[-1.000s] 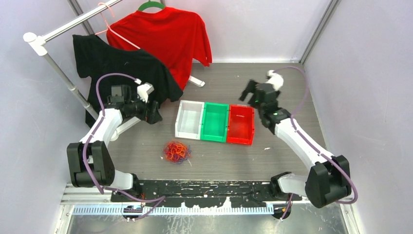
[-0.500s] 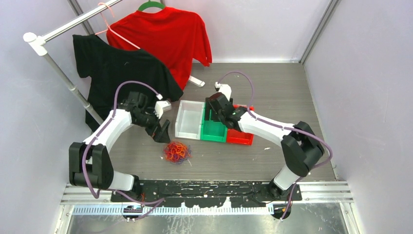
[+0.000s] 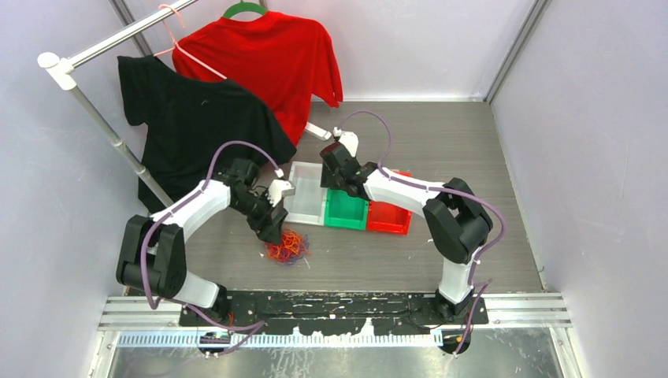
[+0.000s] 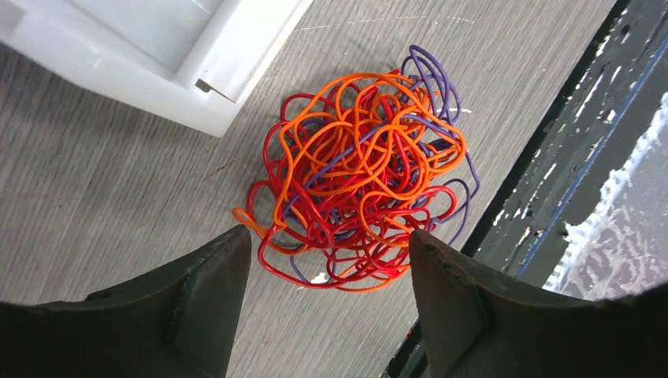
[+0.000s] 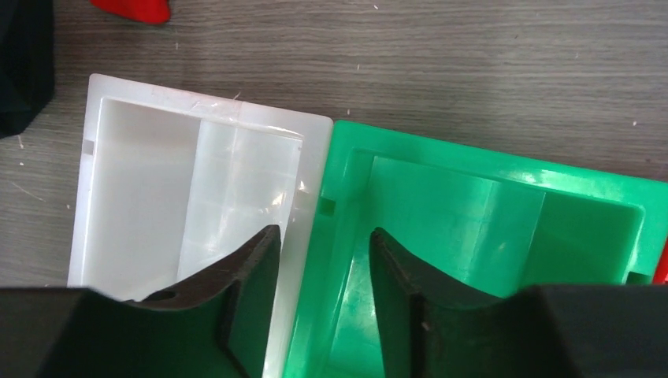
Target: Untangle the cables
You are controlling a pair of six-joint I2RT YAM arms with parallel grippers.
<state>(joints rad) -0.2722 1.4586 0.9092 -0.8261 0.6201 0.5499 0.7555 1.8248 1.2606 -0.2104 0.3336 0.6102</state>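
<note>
The cables (image 4: 358, 169) are one fist-sized tangle of thin orange, red and purple loops lying on the grey table (image 3: 473, 157), seen from the top external view as the same tangle (image 3: 286, 246). My left gripper (image 4: 329, 236) hangs just over its near edge, open, with the lowest red loops reaching between the fingertips; in the top view this gripper (image 3: 272, 227) is at the tangle's upper left. My right gripper (image 5: 324, 231) is open, one finger over the white bin (image 5: 205, 110) and the other inside the green bin (image 5: 473, 153), astride their adjoining walls. From above, it (image 3: 329, 179) sits at that seam.
The white bin (image 3: 307, 206), green bin (image 3: 346, 213) and red bin (image 3: 387, 216) stand in a row mid-table. A black shirt (image 3: 189, 118) and a red shirt (image 3: 268, 55) hang on a rack (image 3: 87, 102) at the back left. A black rail (image 4: 567, 142) runs just beyond the tangle.
Both arms swung inward. The left gripper came down to the tangle and narrowed. The right gripper moved from the back right to the white and green bins and narrowed.
</note>
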